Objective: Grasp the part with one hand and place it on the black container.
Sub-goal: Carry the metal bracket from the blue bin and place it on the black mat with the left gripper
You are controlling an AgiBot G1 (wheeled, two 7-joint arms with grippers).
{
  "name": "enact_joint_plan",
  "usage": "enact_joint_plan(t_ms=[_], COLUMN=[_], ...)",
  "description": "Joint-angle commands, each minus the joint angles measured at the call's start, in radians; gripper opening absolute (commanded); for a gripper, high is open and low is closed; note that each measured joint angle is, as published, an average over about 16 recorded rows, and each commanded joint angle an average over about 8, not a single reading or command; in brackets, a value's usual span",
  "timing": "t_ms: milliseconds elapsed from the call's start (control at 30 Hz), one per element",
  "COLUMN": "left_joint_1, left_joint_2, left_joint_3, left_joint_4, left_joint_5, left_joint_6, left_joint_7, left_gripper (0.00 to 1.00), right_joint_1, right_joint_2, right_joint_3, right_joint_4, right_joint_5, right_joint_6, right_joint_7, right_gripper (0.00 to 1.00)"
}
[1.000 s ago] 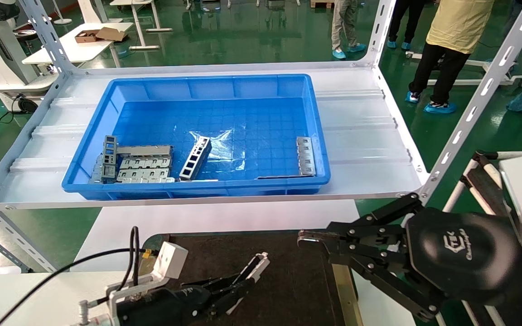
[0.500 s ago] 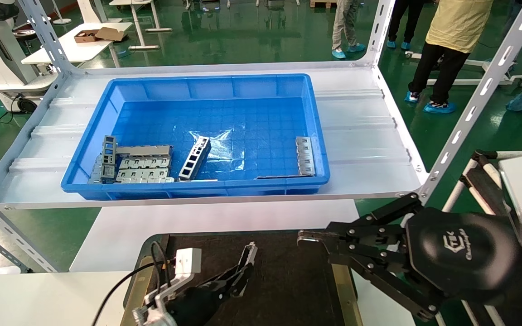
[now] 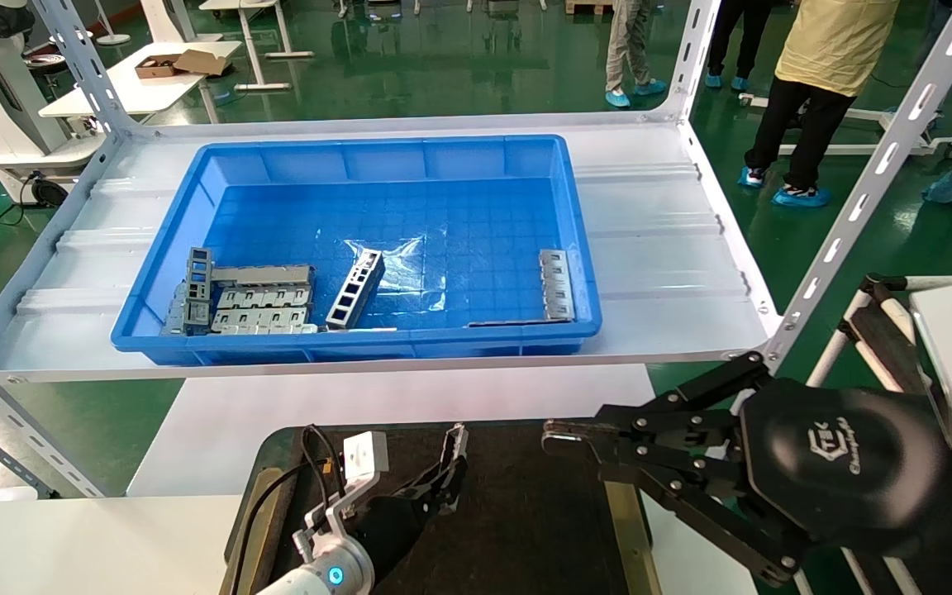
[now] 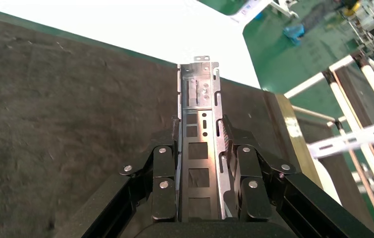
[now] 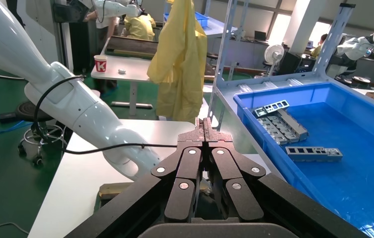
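part (image 4: 198, 144) clamped in left hand (image 4: 199, 148) over black container (image 4: 66, 124); no label legible.

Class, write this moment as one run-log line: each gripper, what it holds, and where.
left gripper: shut on part, above black container | right gripper: shut, empty, idle at container's right | part not yet released

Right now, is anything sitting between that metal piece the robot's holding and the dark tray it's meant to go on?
Nothing visible. The left gripper holds the part directly over the black container, whose surface beneath looks bare. The right gripper hangs off to the side.
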Motion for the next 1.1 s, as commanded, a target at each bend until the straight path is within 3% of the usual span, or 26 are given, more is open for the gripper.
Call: enact_joint_plan(t_ms=[33, 433, 467, 533, 733, 800, 1100], left_joint_1=[-0.006, -0.026, -0.026, -0.024, -0.018, -0.016, -0.014], left_joint_2=[0.019, 0.092, 0.096, 0.103, 0.113, 0.114, 0.116], left_joint_3=[0.002, 0.011, 0.009, 0.005, -0.003, -0.005, -0.01], left_joint_4=[0.027, 0.148, 0.153, 0.161, 0.177, 0.178, 0.175], left_joint_5=[-0.006, -0.012, -0.012, -0.011, -0.007, -0.006, 0.0], left_joint_6=[-0.013, -0.038, -0.04, -0.043, -0.045, -0.045, -0.042], left_joint_7=[-0.005, -0.008, -0.009, -0.011, -0.014, -0.016, -0.02], left_gripper=[0.0, 0.0, 0.01, 0.13, 0.87, 1.0, 1.0], right_joint_1=[0.0, 0.0, 0.0, 0.0, 0.0, 0.0, 0.0], right_joint_2=[0.0, 0.0, 0.0, 0.0, 0.0, 0.0, 0.0], right_joint_3=[0.0, 0.0, 0.0, 0.0, -0.001, -0.001, -0.001], right_joint_4=[0.0, 0.0, 0.0, 0.0, 0.0, 0.0, 0.0], right_joint_5=[0.0, 0.0, 0.0, 0.0, 0.0, 0.0, 0.001], right_joint_6=[0.0, 0.0, 0.0, 0.0, 0.0, 0.0, 0.0], right_joint_7=[0.0, 0.0, 0.0, 0.0, 0.0, 0.0, 0.0], right_gripper=[0.0, 0.0, 0.03, 0.25, 0.97, 1.0, 1.0])
